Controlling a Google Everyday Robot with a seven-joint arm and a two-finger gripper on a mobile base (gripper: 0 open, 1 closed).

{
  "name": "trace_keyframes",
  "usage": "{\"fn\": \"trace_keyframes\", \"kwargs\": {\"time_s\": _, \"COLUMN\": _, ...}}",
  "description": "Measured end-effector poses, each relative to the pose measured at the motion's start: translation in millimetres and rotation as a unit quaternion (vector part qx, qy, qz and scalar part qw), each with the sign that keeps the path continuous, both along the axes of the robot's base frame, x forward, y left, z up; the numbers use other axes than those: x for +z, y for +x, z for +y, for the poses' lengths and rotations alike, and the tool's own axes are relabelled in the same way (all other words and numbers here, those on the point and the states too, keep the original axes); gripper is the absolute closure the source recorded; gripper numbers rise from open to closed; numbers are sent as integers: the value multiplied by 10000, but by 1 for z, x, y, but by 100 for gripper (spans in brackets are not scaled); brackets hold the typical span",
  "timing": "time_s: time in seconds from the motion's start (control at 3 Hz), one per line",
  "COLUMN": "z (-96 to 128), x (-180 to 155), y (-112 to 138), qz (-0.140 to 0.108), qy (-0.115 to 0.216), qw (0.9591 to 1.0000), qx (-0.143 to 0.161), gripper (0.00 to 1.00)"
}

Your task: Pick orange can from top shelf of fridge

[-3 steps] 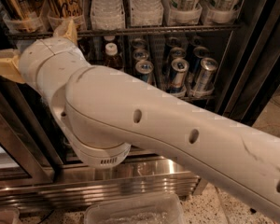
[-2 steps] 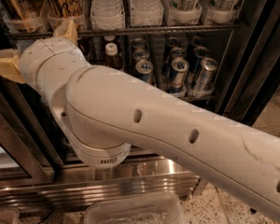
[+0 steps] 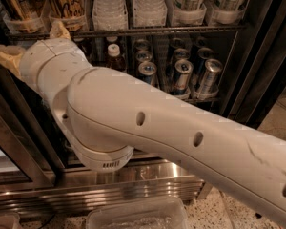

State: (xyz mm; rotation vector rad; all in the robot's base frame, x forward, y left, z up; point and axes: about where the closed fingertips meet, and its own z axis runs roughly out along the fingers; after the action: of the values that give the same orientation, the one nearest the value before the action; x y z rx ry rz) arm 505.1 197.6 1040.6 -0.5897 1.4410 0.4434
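The orange can (image 3: 69, 1) stands unmoved on the top shelf (image 3: 181, 31); the gripper (image 3: 31, 42), jaws apart, stays just below it, at 7 o'clock.

Arm (image 3: 181, 137) bends across, pincer (image 3: 25, 46) raised at far left.

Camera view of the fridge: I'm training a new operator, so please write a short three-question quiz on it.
1. True or false: the tall golden-orange metal can with black scribbles stands in a clear plastic holder on the dark wire top shelf of the black-framed fridge.
2. Where is the robot's beige two-finger gripper? A) at the far left, level with the top shelf's front edge; B) on the floor; C) among the cans on the right.
3. Which drinks fill the right part of the rack below?

Key: 1 true. 2 A. 3 blue-and-silver cans.
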Motion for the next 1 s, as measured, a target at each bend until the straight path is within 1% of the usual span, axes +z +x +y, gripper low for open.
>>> {"fn": "trace_keyframes", "kwargs": {"time_s": 0.33, "z": 0, "x": 0, "y": 0, "qz": 0, "qy": 0, "qw": 10000, "qx": 0, "gripper": 48}}
{"fn": "trace_keyframes", "kwargs": {"time_s": 0.67, "z": 0, "x": 0, "y": 0, "qz": 0, "qy": 0, "qw": 10000, "qx": 0, "gripper": 46}}
{"fn": "trace_keyframes", "kwargs": {"time_s": 1.0, "z": 0, "x": 0, "y": 0, "qz": 0, "qy": 0, "qw": 10000, "qx": 0, "gripper": 33}}
